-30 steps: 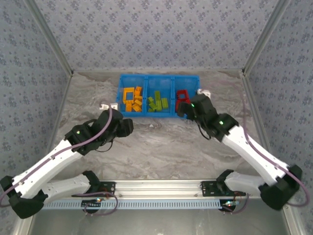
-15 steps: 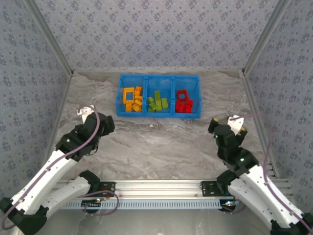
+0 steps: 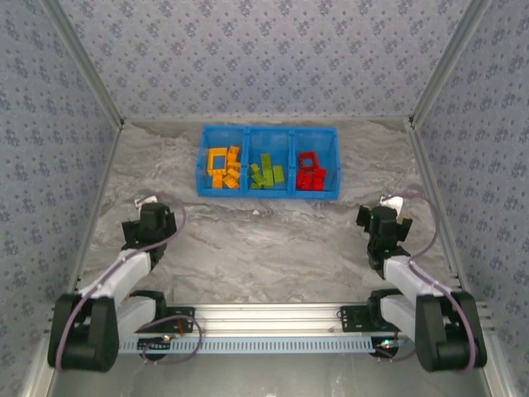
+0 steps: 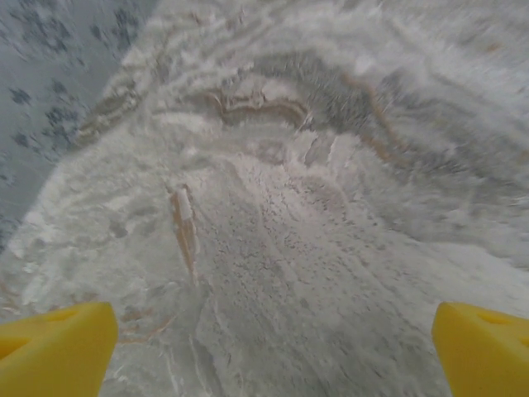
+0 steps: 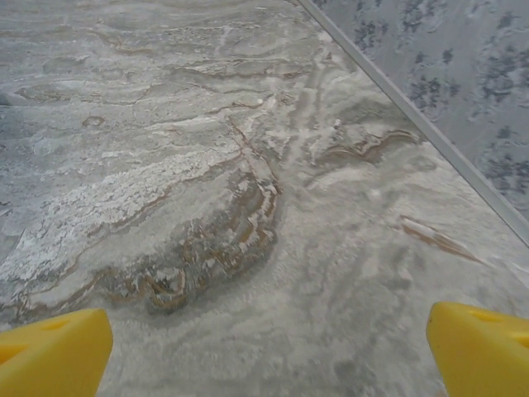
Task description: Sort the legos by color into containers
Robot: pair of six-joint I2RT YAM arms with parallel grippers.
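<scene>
Top cam: blue bin (image 3: 269, 129) sat at 12 o'clock on the surface (image 3: 264, 248), orange legos (image 3: 223, 168) in left compartment, green legos (image 3: 266, 172) mid, red legos (image 3: 310, 174) right. Left end effector (image 3: 154, 220) sat at 8, right end effector (image 3: 382, 222) at 4. Left wrist cam: fingers (image 4: 58, 347) spread wide, empty. Right wrist cam: same.

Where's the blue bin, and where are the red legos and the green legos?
blue bin (image 3: 268, 194), top view, on its near wall.
red legos (image 3: 310, 177), top view, middle of the pile, right compartment.
green legos (image 3: 266, 174), top view, middle of the pile, middle compartment.
</scene>
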